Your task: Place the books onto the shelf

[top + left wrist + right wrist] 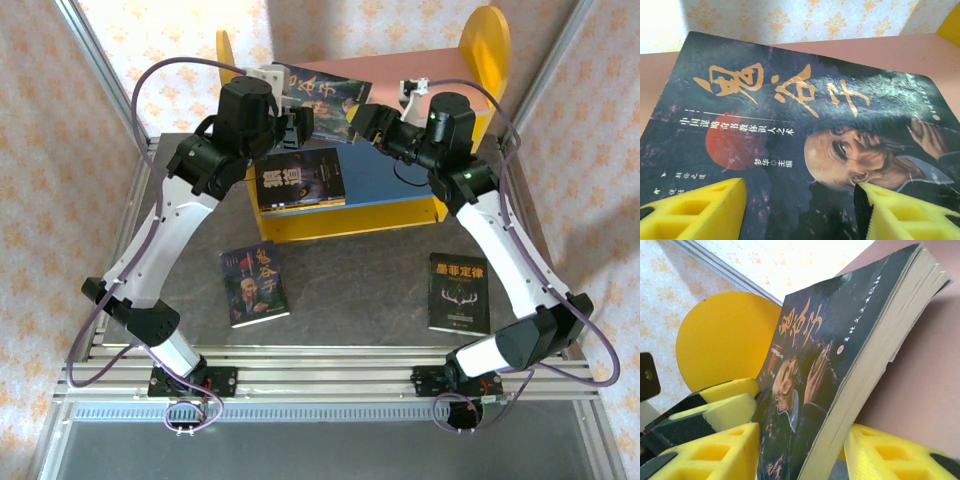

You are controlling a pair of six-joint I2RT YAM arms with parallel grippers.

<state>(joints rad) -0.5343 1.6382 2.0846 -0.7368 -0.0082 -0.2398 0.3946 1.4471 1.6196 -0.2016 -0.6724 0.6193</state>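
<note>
right gripper point(801, 440) is clamping the top book point(840, 335) across its thickness near one corner. One pad is pressing on the cover and the other on the far face. That book is sitting over the shelf's point(487, 45) pink board point(925, 390), at an angle to it rather than flat, with its page block facing the right wrist camera.

left gripper point(800, 200) is standing released at the shelf's left end, with its fingers point(695, 210) spread wide over the same cover. Cannot tell whether the tips are touching it. From the right wrist, the left pads are showing just beside the cover, with the shelf's yellow panel point(725, 335) behind them. From the top, the two grippers are facing each other on the shelf's upper level with the top book between them.

Below that, the second book point(298, 180) is lying flat and cover up on the left half of the shelf's blue board point(390, 180) — too small to tell if another is lying under it.

Two more are lying cover up on the table point(350, 300) in front of the shelf — the face book point(253, 285) off its front-left corner and the antler book point(458, 292) off its front-right corner. They are lying well apart from each other and from both grippers.
</note>
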